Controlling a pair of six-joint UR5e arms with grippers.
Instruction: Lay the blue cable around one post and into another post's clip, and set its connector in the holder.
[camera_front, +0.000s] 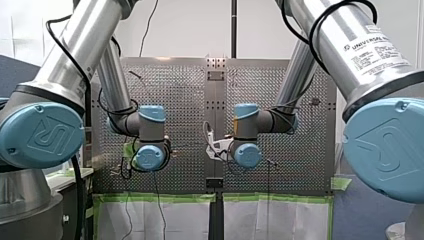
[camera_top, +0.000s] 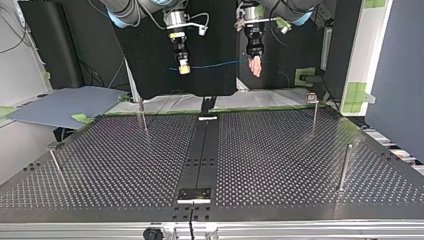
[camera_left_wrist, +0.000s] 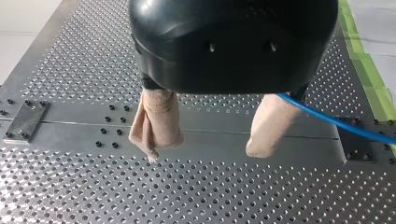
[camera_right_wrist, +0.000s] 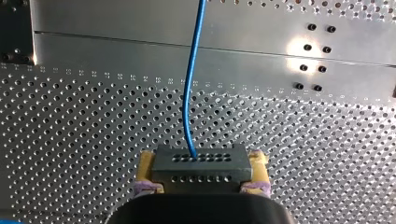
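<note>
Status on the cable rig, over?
Right gripper shut on connector. Left gripper open, blue cable running past one finger. Cable hangs above table, not yet round any post.

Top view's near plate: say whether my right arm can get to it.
Likely yes: the right gripper hangs above the far edge, and nothing tall stands along the middle strip to the plate; the posts stand off to the sides.
</note>
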